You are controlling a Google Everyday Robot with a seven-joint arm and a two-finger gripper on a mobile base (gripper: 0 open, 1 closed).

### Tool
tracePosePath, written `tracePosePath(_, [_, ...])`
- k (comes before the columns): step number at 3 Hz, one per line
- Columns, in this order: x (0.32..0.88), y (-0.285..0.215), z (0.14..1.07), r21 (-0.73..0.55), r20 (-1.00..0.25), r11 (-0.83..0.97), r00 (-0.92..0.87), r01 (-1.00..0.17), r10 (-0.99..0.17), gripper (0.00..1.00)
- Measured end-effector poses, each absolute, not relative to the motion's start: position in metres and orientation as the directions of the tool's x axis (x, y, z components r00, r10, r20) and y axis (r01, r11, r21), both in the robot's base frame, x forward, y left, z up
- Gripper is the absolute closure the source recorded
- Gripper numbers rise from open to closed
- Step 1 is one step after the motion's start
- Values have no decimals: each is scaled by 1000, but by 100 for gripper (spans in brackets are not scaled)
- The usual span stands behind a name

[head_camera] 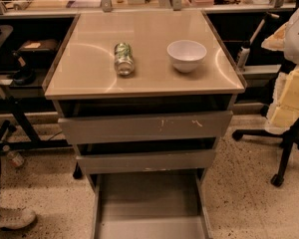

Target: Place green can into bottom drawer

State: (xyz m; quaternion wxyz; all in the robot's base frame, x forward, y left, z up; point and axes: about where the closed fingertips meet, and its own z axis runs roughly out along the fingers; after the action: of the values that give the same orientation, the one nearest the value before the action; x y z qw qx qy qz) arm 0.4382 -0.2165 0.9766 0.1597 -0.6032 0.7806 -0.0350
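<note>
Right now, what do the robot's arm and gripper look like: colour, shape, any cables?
The arm is white and the gripper cream and blocky; both are only partly in the camera view, at the right edge. The view shows the drawer cabinet, the green can lying on its top beside the white bowl, and the open bottom drawer.

green can [123,59]: green-and-white, silver ends, lying on its side on the tabletop [89,71], left of centre
bottom drawer [149,203]: grey, lowest, pulled open
gripper: partly in view at the right edge

No legible text, brand or number found; print on the green can [123,59] unreadable. Gripper partly in view.
</note>
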Motion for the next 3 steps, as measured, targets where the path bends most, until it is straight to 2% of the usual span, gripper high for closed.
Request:
tracePosePath(2, [443,-207,979,-254,-211,297,-247,-921,-946,0])
tracePosePath(3, [456,-184,978,-246,-212,304,-255,-920,-943,0])
